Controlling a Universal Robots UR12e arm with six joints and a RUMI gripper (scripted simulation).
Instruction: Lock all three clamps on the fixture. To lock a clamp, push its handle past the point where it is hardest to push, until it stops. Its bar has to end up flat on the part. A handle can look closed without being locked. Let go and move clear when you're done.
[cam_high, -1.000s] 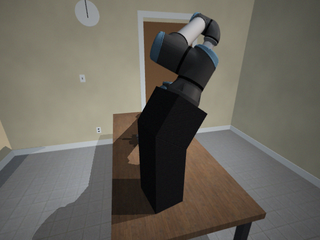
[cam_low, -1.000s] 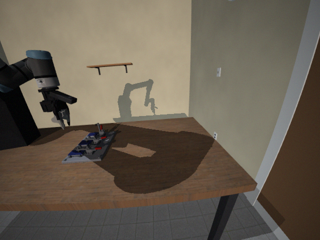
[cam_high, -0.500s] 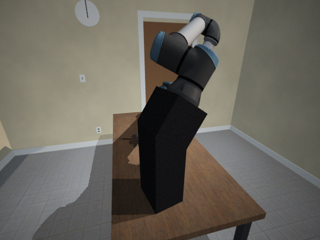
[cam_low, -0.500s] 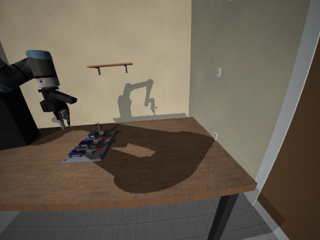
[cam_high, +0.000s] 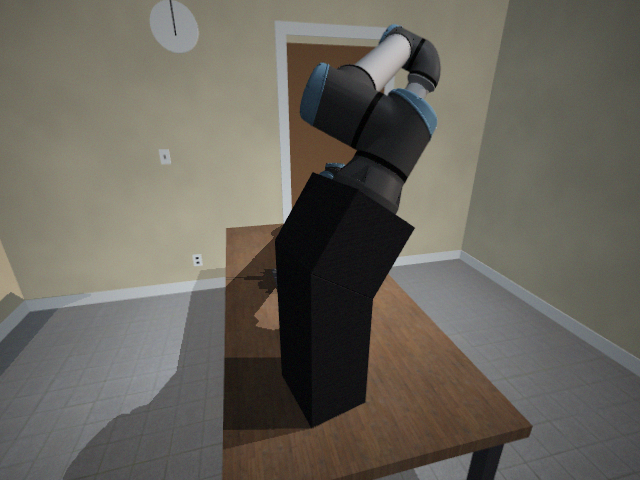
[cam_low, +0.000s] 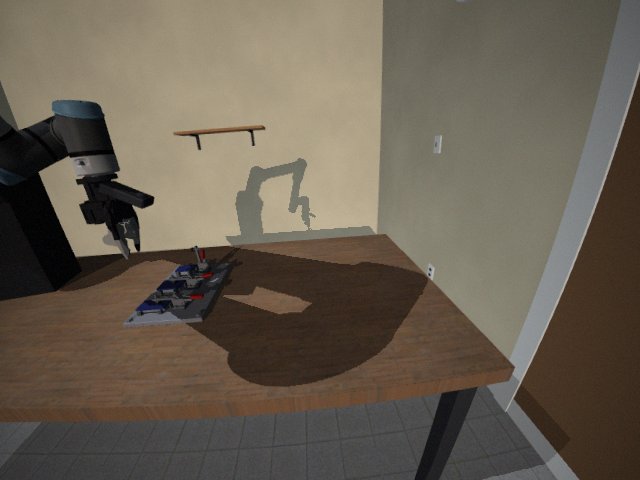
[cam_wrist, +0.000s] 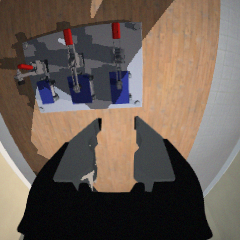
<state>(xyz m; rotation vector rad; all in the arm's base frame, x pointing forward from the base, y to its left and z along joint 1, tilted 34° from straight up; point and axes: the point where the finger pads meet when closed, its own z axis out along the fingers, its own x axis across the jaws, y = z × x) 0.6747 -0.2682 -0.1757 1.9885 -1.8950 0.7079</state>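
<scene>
The grey fixture plate lies on the wooden table and carries three clamps with red handles and blue pads. The far clamp's handle stands upright. The middle handle and the near handle lie low along the plate. My gripper hangs in the air beside the plate's blue-pad side, above the table. Its fingers are drawn in to a narrow gap with nothing between them. In the top view the pedestal hides fixture and gripper.
The arm's black pedestal stands on the table behind the gripper. A wall shelf hangs far behind. The table's edges are near in the wrist view, with tiled floor beyond.
</scene>
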